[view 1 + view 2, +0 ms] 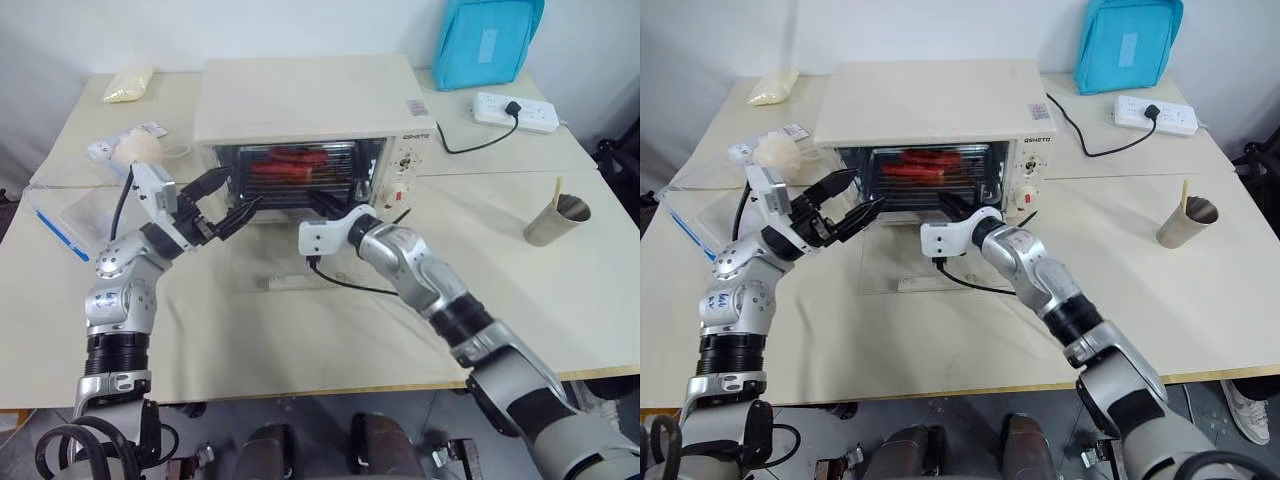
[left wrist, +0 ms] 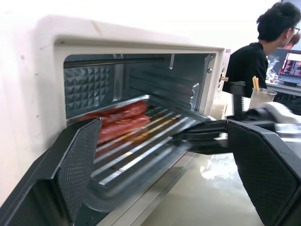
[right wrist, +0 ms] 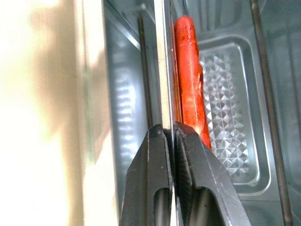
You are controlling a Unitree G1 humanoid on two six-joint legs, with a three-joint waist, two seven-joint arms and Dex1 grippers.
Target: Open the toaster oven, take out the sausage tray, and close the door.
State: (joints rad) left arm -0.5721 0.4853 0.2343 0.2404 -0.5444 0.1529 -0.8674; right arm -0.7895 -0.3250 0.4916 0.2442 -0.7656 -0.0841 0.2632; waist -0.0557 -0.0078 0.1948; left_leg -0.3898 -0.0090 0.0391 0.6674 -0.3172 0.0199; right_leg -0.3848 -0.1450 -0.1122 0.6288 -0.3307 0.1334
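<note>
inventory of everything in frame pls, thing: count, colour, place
toaster oven: 1, cream-white, table centre rear
door: 1, glass, folded down flat in front of the oven
sausage tray: 1, silver-grey, partly out of the oven mouth
sausages: a few, red, on the tray
pouch: 1, blue, rear right
power strip: 1, white, rear right
cup: 1, metal, table right
clear box: 1, blue strip, table left
table: 1, cream
persons: 2, one in a black top, background in the left wrist view
left gripper: open, before the oven mouth
right gripper: shut on the tray's edge
</note>
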